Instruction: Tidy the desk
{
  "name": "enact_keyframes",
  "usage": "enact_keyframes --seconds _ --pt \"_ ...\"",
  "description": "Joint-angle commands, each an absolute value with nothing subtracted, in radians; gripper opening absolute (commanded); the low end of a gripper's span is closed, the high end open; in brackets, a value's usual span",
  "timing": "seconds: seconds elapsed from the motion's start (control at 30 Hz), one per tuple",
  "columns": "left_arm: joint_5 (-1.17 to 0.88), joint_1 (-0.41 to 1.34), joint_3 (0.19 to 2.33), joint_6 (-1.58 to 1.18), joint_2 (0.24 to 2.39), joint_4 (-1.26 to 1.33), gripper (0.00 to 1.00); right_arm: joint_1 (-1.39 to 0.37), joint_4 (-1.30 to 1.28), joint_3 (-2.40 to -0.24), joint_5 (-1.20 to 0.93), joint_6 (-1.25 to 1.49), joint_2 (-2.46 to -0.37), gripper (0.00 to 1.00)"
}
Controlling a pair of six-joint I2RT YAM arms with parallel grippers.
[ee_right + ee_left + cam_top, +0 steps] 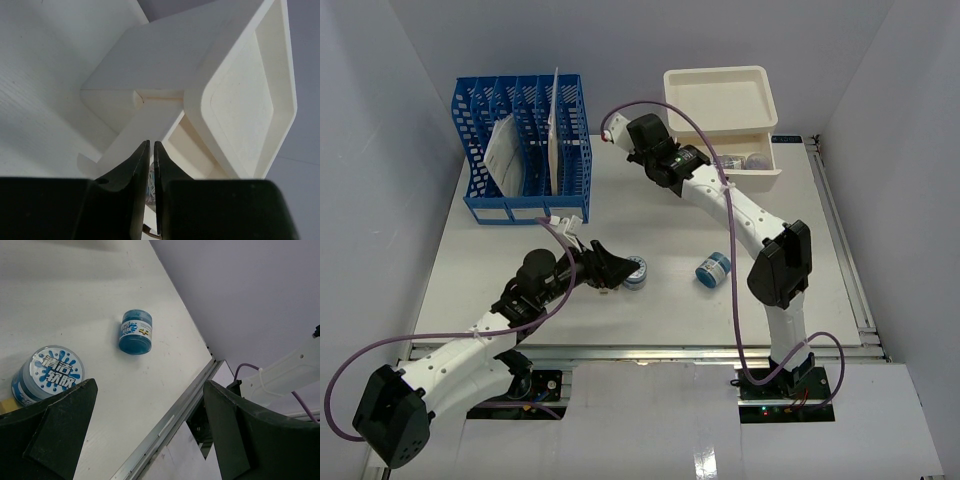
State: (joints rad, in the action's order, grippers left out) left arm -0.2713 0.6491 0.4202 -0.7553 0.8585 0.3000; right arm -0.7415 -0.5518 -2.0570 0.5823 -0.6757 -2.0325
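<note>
The desk (650,215) lies flat under both arms, facing up, its long axis seemingly left to right. We judge that the drawer (760,171) of the white box (769,100) at the far edge is not in hand. The right gripper (151,144) is pinched shut near it, on nothing. The left gripper (150,385) stands wide open beside an upright jar (48,372), and next must close around it.

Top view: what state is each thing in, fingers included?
Drawer: pulled open.
File rack: upright, holding papers.
Left jar: upright, lid on.
Right jar: on its side.
Left fingers: open, empty.
Right fingers: shut near the drawer, empty.
</note>
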Motion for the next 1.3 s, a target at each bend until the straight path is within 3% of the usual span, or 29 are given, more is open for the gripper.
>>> enact_keyframes --seconds 0.0,0.07,0.17,0.23,0.4,0.63,0.83,1.07,1.17,1.27 --pt "-0.286 0.646 0.449 -0.766 0.854 0.351 0.98 -0.676 -0.523 -2.117 0.559 -0.652 -2.011 0.22" --pt "-0.285 0.646 0.446 -0.765 0.853 0.350 0.98 -0.642 -0.505 -2.093 0.532 -0.669 -1.979 0.37" --pt "-0.290 0.646 0.443 -0.765 0.856 0.351 0.98 -0.608 -0.452 -2.022 0.527 -0.729 -1.921 0.71" --pt "-0.293 0.646 0.441 -0.764 0.855 0.350 0.98 -0.582 -0.413 -1.949 0.549 -0.793 -1.891 0.84" --pt "-0.295 0.646 0.439 -0.765 0.852 0.353 0.98 -0.550 -0.302 -1.836 0.626 -0.936 -1.867 0.92" --pt "-0.301 0.646 0.441 -0.762 0.833 0.334 0.98 -0.529 -0.127 -1.792 0.685 -1.038 -1.952 0.92" --pt "-0.278 0.646 0.434 -0.744 0.782 0.284 0.98 -0.481 -0.068 -1.853 0.657 -1.041 -2.035 0.85" --pt "-0.279 0.646 0.426 -0.751 0.785 0.293 0.98 -0.438 -0.054 -1.822 0.617 -1.013 -2.043 0.53" --pt "-0.283 0.646 0.424 -0.756 0.789 0.302 0.98 -0.434 -0.058 -1.776 0.594 -0.980 -2.016 0.28" --pt "-0.287 0.646 0.425 -0.758 0.796 0.306 0.98 -0.438 -0.090 -1.759 0.580 -0.928 -1.995 0.20"
